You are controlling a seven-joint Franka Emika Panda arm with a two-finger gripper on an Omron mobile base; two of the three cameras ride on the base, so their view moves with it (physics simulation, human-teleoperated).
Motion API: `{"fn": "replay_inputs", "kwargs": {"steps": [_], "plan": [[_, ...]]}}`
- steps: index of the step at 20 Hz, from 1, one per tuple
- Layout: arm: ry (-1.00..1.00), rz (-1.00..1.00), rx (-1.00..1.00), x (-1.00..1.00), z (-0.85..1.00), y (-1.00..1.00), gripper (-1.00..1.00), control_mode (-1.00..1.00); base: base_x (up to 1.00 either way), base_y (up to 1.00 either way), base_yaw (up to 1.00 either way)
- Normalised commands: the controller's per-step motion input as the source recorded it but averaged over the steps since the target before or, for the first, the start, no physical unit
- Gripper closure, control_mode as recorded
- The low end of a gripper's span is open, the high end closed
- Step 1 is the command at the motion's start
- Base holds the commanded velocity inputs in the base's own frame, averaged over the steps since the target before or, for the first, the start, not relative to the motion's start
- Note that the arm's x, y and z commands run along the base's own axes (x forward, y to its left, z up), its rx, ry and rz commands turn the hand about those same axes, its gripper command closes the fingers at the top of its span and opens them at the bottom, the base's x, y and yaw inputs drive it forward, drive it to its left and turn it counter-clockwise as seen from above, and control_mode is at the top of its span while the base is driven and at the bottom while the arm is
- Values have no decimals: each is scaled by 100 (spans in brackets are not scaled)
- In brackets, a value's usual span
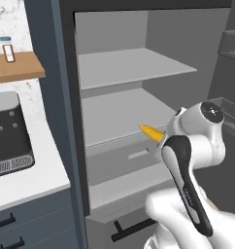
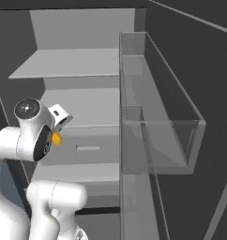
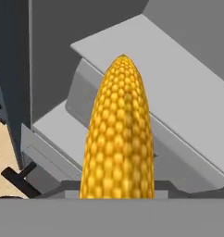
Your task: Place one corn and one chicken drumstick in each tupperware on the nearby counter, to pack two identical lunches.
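A bright yellow corn (image 3: pixel 118 139) stands lengthwise up the middle of the hand view, with my gripper (image 1: pixel 162 136) shut on its lower end. From the left base view the cob's tip (image 1: pixel 149 130) pokes out of the hand toward the open grey cabinet. In the right base view just a small yellow end (image 2: pixel 56 138) peeks from behind the wrist. The fingers themselves are hidden by the cob and the hand. A stretch of white counter (image 1: pixel 41 180) lies to the left. The tupperware and the chicken drumstick are out of view.
Grey shelves (image 1: pixel 134 65) fill the open cabinet ahead, over a drawer with a black handle (image 1: pixel 131 228). A clear door bin (image 2: pixel 162 103) juts out on the right. A black appliance (image 1: pixel 8 136) sits on the counter under a wooden shelf (image 1: pixel 17 68).
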Motion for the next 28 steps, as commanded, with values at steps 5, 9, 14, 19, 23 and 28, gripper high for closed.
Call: {"fn": "replay_inputs", "kwargs": {"steps": [5,9,14,19,23,28], "plan": [[0,0,0,0,0,0,100,100,-100,0,-7],[0,0,0,0,0,0,100,100,-100,34,-1],[0,0,0,0,0,0,100,100,-69,99,5],[0,0,0,0,0,0,100,100,-6,100,13],[0,0,0,0,0,0,100,100,12,100,6],[0,0,0,0,0,0,100,100,48,100,0]]}}
